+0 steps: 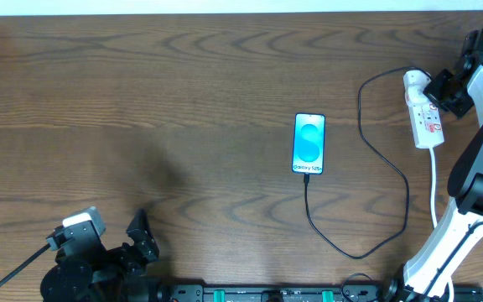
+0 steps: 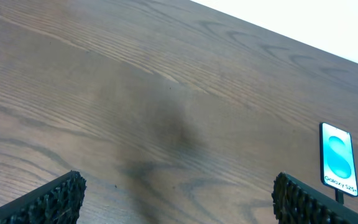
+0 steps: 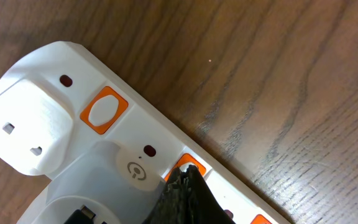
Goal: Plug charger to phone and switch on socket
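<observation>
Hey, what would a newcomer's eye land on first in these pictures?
The phone, bright turquoise, lies mid-table, its black charger cable looping to the white socket at far right. There the right gripper is at an orange switch; the left gripper sits open, near left.

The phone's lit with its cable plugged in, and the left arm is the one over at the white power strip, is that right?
Not quite: it is the right gripper at the power strip, its tip at an orange switch, as the right wrist view shows. The left gripper hangs open, far from it. The phone is lit, with the cable in its end.
</observation>
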